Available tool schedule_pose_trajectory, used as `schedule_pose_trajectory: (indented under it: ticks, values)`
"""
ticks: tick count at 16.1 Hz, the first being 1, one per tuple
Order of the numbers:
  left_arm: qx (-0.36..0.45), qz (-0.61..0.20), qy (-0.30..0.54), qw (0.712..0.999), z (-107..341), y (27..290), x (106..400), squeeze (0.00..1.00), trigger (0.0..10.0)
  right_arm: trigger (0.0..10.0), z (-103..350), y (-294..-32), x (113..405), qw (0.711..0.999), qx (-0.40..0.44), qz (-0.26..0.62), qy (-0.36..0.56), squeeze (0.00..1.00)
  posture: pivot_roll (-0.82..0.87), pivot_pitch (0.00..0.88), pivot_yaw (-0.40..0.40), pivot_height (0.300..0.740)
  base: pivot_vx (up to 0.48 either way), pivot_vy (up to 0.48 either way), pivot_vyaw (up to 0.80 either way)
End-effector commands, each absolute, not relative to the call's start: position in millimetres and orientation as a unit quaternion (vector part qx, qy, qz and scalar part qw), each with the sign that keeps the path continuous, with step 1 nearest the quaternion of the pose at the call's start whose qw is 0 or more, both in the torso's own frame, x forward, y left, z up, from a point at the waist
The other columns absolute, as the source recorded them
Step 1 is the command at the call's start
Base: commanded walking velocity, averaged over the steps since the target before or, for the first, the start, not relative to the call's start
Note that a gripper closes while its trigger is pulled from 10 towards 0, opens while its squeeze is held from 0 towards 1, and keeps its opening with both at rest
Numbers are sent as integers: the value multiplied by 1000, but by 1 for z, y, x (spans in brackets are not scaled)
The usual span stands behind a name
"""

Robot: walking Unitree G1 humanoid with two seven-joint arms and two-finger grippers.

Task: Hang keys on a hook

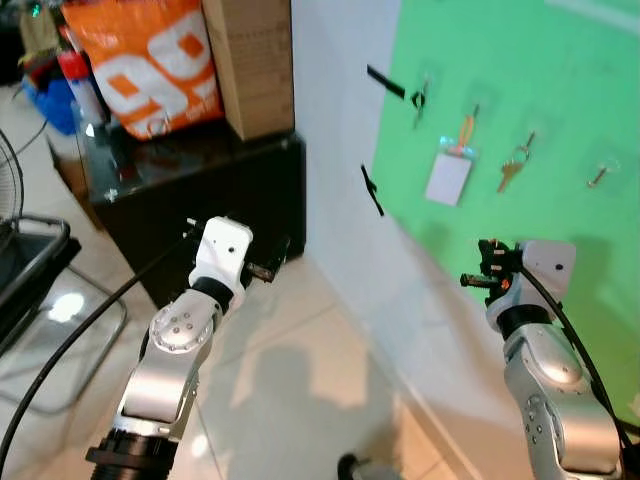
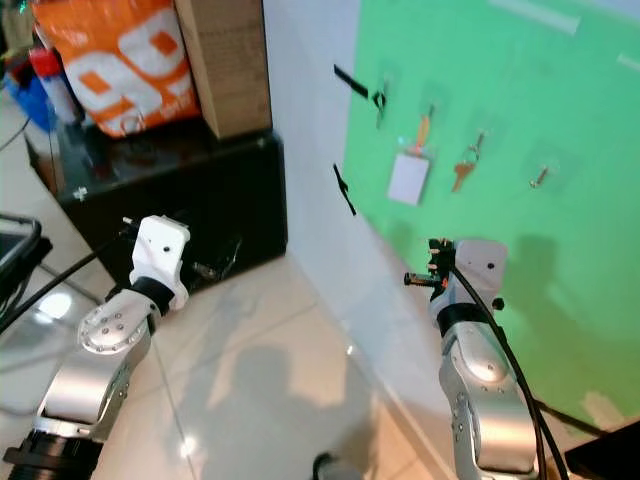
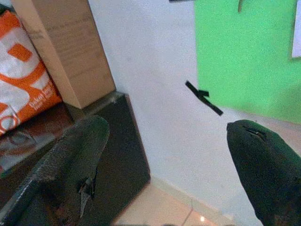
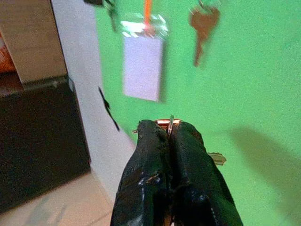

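A bright green board [image 1: 560,90] carries a brass-coloured key [image 1: 512,172] and a white card [image 1: 448,178]. An orange bag [image 1: 150,60] with white print sits on a black cabinet [image 1: 230,190]. The floor [image 1: 300,380] is pale, glossy tile.

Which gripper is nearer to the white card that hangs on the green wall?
The right. The right gripper is just below the white card, fingers shut on keys. The left gripper is far to the left, near the black cabinet.

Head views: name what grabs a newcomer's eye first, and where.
The bright green wall panel dominates the right, with a white card and a brass key hanging on it. Below, the right gripper pinches a key ring. An orange bag sits upper left.
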State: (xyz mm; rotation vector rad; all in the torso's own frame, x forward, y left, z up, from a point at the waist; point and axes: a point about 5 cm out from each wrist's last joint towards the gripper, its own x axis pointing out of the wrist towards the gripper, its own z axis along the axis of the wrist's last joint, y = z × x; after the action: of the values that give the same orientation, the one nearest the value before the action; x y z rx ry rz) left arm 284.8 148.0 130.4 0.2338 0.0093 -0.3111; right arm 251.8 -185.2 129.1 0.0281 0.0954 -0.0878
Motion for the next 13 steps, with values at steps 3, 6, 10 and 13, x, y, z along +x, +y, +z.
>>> schedule_pose_trajectory:
  ticks: [3, 6, 10, 13]
  values:
    - [121, -149, 12, 981, 129, 155, 285, 0, 10000, 10000, 126, -181, 251, 997, 23, -42, 59, 0, -106, 0, 21, 740, 0, 386, -800]
    - [125, -150, 19, 981, 127, 156, 285, 0, 10000, 10000, 126, -178, 251, 997, 18, -41, 60, 0, -109, 0, 26, 740, 0, 119, -800]
    - [133, -147, 15, 980, 128, 156, 286, 0, 10000, 10000, 129, -178, 252, 998, 9, -33, 47, 0, -109, 0, 24, 740, 0, 0, -523]
    - [124, -163, 6, 979, 131, 152, 285, 0, 10000, 10000, 131, -179, 254, 999, 6, -30, 43, 0, -109, 0, 24, 740, 90, 0, 0]
